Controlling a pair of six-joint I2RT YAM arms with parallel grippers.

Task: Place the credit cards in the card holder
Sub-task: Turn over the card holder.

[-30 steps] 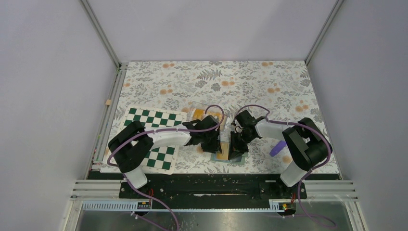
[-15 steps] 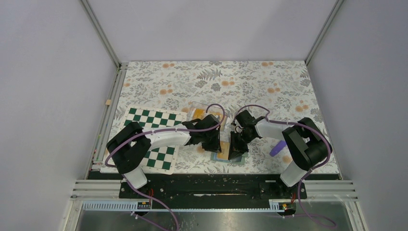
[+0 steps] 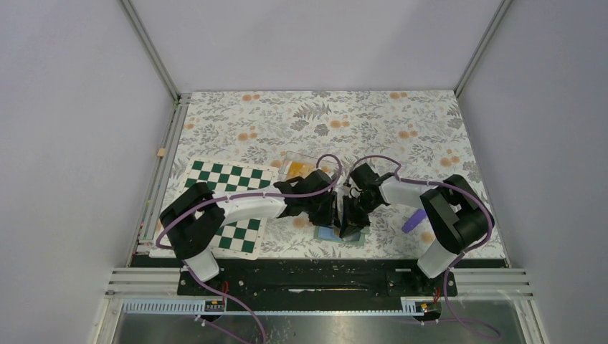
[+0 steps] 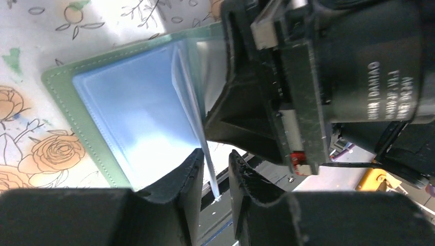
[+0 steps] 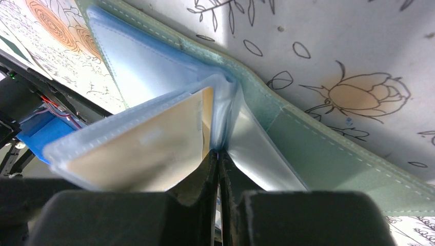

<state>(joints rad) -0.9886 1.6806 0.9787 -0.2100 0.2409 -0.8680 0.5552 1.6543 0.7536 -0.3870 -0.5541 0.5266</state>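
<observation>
Evidently the right gripper [image 5: 219, 156] is clamping a clear plastic sleeve [image 5: 261, 154] of the green card holder [image 5: 333, 154] (spreading pockets); the left gripper [image 4: 215, 159], slightly parted, is straddling a sleeve edge; an orange-yellow credit card [image 5: 154, 143] is sitting pocketed at lower left.

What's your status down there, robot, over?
Right gripper shut on a sleeve of the card holder. Left gripper slightly open astride another sleeve. One credit card already sleeved. Nothing blocking.

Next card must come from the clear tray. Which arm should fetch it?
Left. The right gripper is pinched shut on the sleeves, likely holding the card holder open. The left gripper has its jaws apart around a sleeve edge, and the tray lies just behind it.
</observation>
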